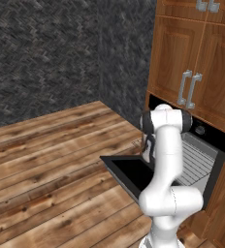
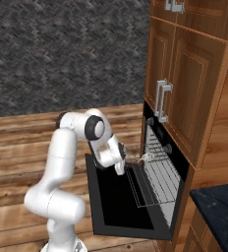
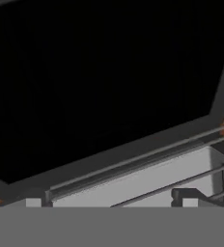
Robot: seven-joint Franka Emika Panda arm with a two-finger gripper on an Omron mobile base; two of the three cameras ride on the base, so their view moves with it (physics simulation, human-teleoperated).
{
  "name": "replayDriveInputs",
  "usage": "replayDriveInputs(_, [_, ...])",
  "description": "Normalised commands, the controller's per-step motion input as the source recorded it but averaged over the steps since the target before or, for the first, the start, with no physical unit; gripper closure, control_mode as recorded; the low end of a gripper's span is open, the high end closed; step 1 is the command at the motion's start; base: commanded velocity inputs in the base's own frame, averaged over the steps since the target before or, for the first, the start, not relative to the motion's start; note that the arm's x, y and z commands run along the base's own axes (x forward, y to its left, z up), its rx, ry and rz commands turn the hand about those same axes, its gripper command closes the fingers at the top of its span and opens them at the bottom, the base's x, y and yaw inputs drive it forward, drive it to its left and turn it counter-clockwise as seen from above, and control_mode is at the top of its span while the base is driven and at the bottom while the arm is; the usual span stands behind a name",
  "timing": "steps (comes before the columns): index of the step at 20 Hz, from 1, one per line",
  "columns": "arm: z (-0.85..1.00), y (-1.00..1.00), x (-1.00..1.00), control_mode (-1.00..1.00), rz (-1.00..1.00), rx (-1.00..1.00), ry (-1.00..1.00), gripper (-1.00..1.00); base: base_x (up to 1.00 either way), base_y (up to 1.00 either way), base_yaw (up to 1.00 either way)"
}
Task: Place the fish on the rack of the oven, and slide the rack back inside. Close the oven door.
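Fish at the edge of the open oven, arm reaching in above the lowered door.

A small pale fish lies on the far end of the rack, a flat grid of thin silver wires partly drawn out of the oven; the oven is a black box set into brown wooden cabinets with vertical silver handles. The oven door, a wide black panel, hangs open and lies flat over the plank floor. The gripper sits just left of the fish, above the door; whether its fingers are spread or pinched I cannot tell. The far wall is dark, rough grey stone. A round knob shows on the oven's top strip. No writing can be read.
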Motion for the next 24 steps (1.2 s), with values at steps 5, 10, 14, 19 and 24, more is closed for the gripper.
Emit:
replayDriveInputs(5, [0.79,0.42,-0.44,-1.00,0.00,-0.02,0.03,-1.00,0.00,0.00,0.00])
replayDriveInputs(10, [0.18,0.76,-0.10,-1.00,0.01,-0.07,0.08,-1.00,0.00,0.00,0.00])
replayDriveInputs(14, [-0.12,0.58,0.00,-1.00,0.08,-0.06,0.15,-1.00,0.00,0.00,0.00])
replayDriveInputs(19, [-0.12,0.01,0.22,-1.00,0.10,-0.06,0.20,-1.00,0.00,0.00,0.00])
replayDriveInputs(24, [-0.24,-0.37,0.47,-1.00,0.07,-0.04,0.12,-1.00,0.00,0.00,0.00])
